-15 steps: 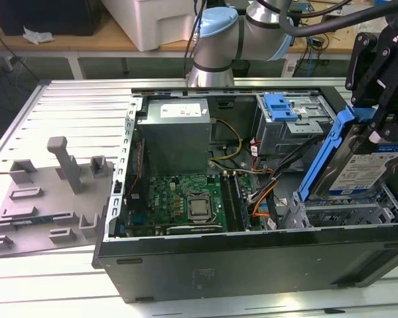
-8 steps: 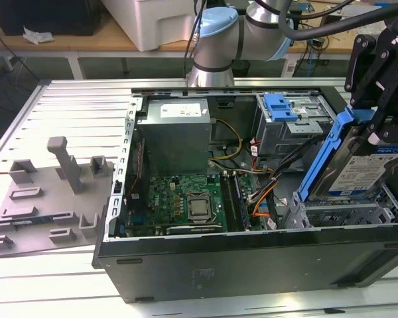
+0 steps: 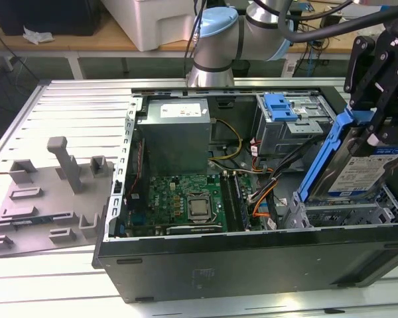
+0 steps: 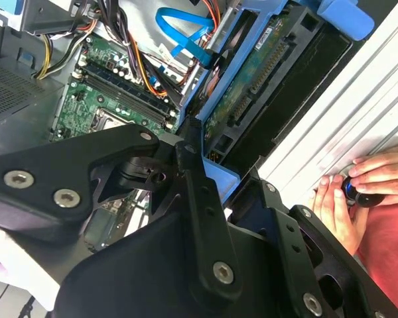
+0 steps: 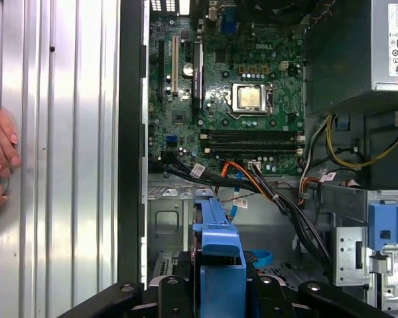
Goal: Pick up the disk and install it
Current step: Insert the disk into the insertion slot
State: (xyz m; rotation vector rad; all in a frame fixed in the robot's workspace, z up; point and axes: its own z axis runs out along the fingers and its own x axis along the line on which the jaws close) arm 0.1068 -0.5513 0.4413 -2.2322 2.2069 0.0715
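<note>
In the exterior view my gripper (image 3: 370,127) is shut on the disk (image 3: 371,169), a silver-grey drive with a blue-and-white label and blue rails. The disk hangs tilted on edge over the grey drive cage (image 3: 348,213) at the near corner of the open computer case (image 3: 252,265), on the exterior view's right. The second wrist view has the disk's green circuit-board side (image 4: 252,79) beyond the black gripper (image 4: 212,182). In the first wrist view the blue rail (image 5: 215,242) sticks out between the fingers (image 5: 169,295), above the case's interior.
Inside the case lie the motherboard (image 3: 186,195), a grey power-supply box (image 3: 176,129), loose cables (image 3: 265,192) and a blue bracket (image 3: 282,106) atop a second cage. A grey fixture (image 3: 46,199) sits on the slatted table. A person's hands (image 4: 365,179) rest by the case.
</note>
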